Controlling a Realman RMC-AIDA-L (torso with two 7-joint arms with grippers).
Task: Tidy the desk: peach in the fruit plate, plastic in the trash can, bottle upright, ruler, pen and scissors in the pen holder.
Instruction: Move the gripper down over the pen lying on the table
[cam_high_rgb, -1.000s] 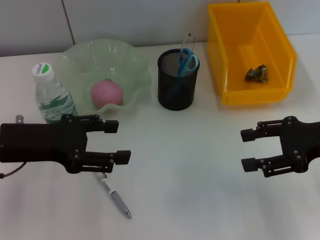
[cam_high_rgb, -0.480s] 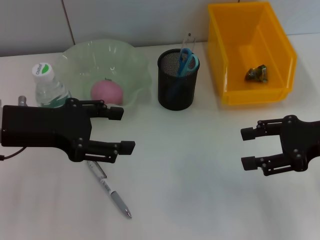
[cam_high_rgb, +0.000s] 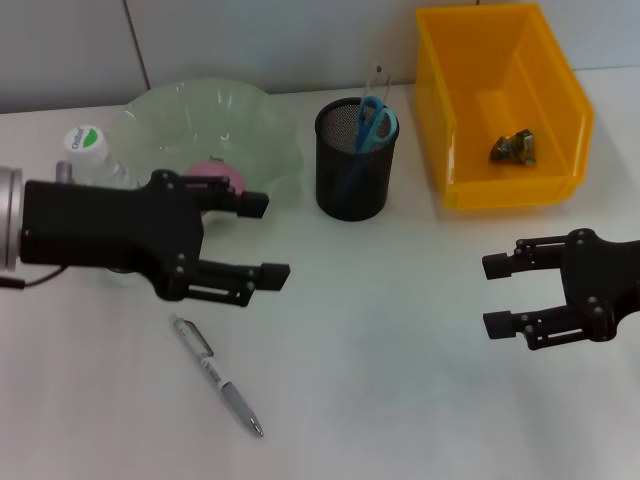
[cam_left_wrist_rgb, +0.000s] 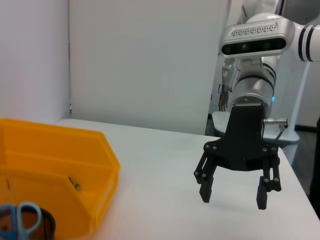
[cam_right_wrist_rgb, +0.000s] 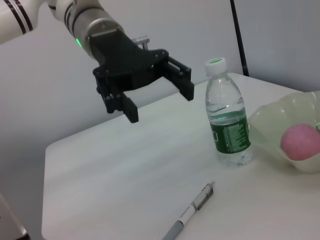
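The left gripper, fingers spread, hovers above the slim silver pen lying free on bare table, with the right gripper spread far beside.

The clear plastic water bottle standing beyond the open left gripper carries a green label and a printed white cap, but their lettering cannot be read

Left gripper raised at the left, fingers spread wide, right gripper low at the near right, fingers apart
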